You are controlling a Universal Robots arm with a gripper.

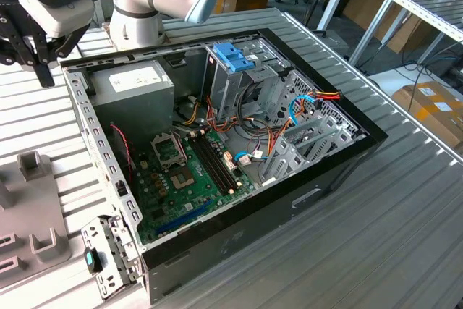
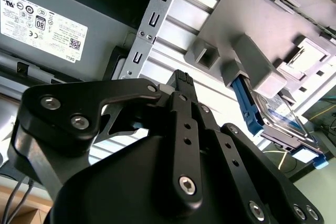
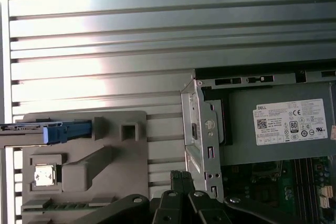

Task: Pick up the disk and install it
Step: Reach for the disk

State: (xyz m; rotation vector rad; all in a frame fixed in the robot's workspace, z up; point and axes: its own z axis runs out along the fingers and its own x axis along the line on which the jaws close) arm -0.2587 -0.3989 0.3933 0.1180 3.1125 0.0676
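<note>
You've got the black gripper [image 2: 181, 78] w/ its fingers pressed together and nothing between them. It hangs over the ribbed grey metal worktop [image 3: 105, 40], near the corner of the open black computer case [image 1: 289, 204] and apart from everything.

The flat silver-metal disk [image 2: 278, 114], w/ blue plastic rails along its sides, isn't in the case. It stands on edge in a slot at the far end of the moulded grey plastic tray [image 3: 121, 150], which lies on the worktop just beside the case. In the first wrist view you see it edge-on, one blue rail end poking past a tray block. Same tray also holds a small square silver part [image 3: 44, 176] in a recess. Another of its recesses holds a thin green memory stick, as the first wrist view shows.

Inside the case:
- grey metal power-supply box [image 1: 134, 88] w/ white sticker, in the corner nearest the gripper
- green motherboard [image 1: 188, 179] flat on the bottom
- metal drive cage [image 1: 239, 88] topped by a blue plastic handle [image 1: 233, 56], upright
- bundle of orange, red & yellow cables [image 1: 318, 95] on the exterior view's right
</note>
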